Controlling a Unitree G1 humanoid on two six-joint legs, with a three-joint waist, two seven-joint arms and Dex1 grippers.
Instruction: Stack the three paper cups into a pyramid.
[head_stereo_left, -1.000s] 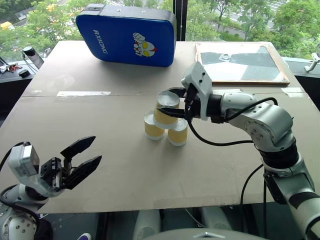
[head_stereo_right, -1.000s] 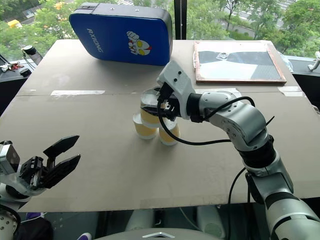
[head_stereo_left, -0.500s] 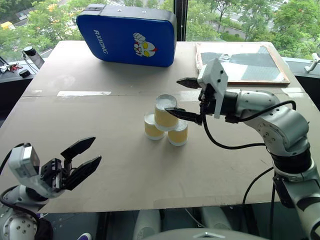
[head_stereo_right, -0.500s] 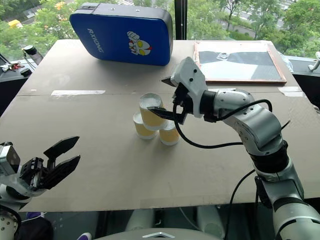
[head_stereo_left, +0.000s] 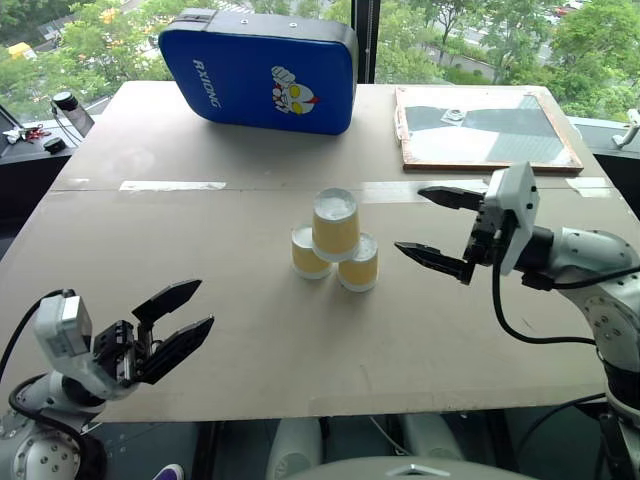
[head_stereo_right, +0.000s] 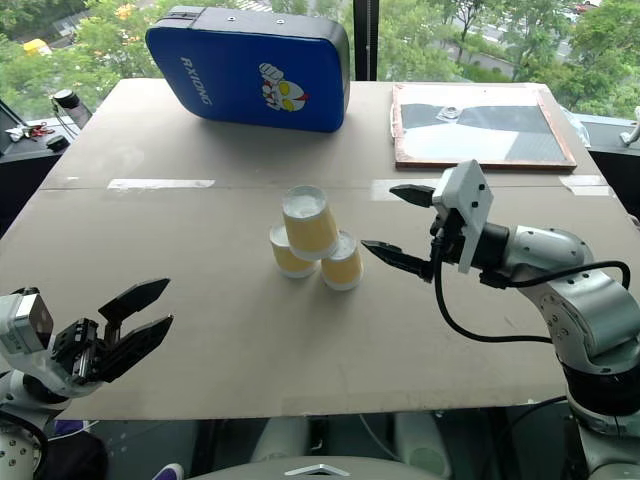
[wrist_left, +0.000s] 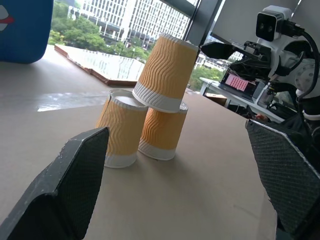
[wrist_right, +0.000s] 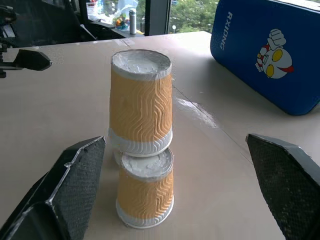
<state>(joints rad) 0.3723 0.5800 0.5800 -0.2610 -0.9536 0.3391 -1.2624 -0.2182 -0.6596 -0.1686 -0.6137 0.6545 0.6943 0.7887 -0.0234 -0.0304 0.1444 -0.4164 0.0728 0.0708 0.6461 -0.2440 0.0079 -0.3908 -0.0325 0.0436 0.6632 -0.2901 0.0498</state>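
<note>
The three paper cups stand as a pyramid at the table's middle. Two upside-down cups (head_stereo_left: 308, 254) (head_stereo_left: 359, 266) sit side by side. The top cup (head_stereo_left: 335, 223) rests on both, leaning slightly. From the left wrist view, the top cup (wrist_left: 167, 70) bridges the lower pair (wrist_left: 120, 127). My right gripper (head_stereo_left: 409, 218) is open, a short way right of the pyramid and clear of it, fingers pointing at it. My left gripper (head_stereo_left: 206, 303) is open and empty, low near the table's front left edge, well away from the cups.
A blue padded case (head_stereo_left: 262, 70) lies at the back of the table. A framed board (head_stereo_left: 480, 125) lies at the back right. A tape strip (head_stereo_left: 172, 185) marks the seam on the left. A bottle (head_stereo_left: 65, 100) stands off the table's far left.
My right gripper opened, let go of the top cup and drew back to the right. The top cup stays on the two lower cups. My left gripper barely moved.
</note>
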